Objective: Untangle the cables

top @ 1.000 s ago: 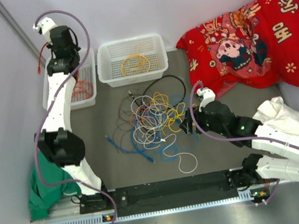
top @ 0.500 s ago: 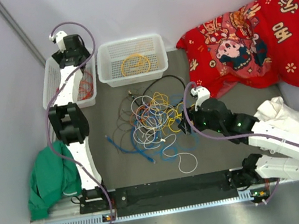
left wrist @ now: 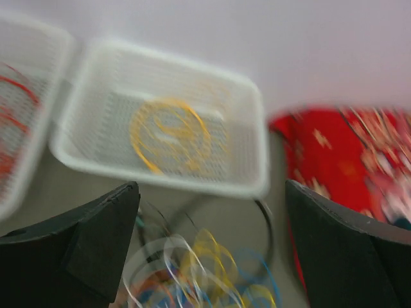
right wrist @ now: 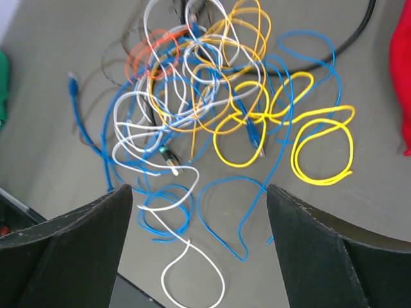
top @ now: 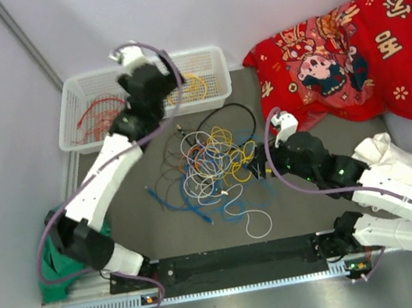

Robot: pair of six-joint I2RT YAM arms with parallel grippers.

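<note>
Two arms work over one grey table (top: 144, 235).

1. Surroundings. A red printed cloth (top: 346, 43) lies at the far right corner. Two white baskets stand side by side at the far edge: the left basket (top: 75, 105) holds a red-orange cable (top: 96, 113), and the right basket (top: 210, 58) holds a coiled yellow cable (top: 194, 85). A white cloth (top: 397, 161) lies beside the right arm and a green cloth (top: 54, 262) beside the left arm's base.

2. Task item. The cables (top: 212, 165) lie in one loose tangle on the table's centre, just in front of the right basket: yellow, blue, white, orange and black loops crossing each other.

3. Right hand (top: 254, 168). It sits at the tangle's right edge. In the right wrist view the right hand (right wrist: 198, 189) has its fingers spread wide, with nothing between them. It is not touching the wires.

4. Left hand (left wrist: 212, 192). Its fingers are likewise set wide apart and grip nothing. It points at the right basket, with the tangle's far edge below it.

5. View differences. The right wrist view alone resolves single strands and small plug ends. The left wrist view is blurred. Only the top view shows the white cloth.
</note>
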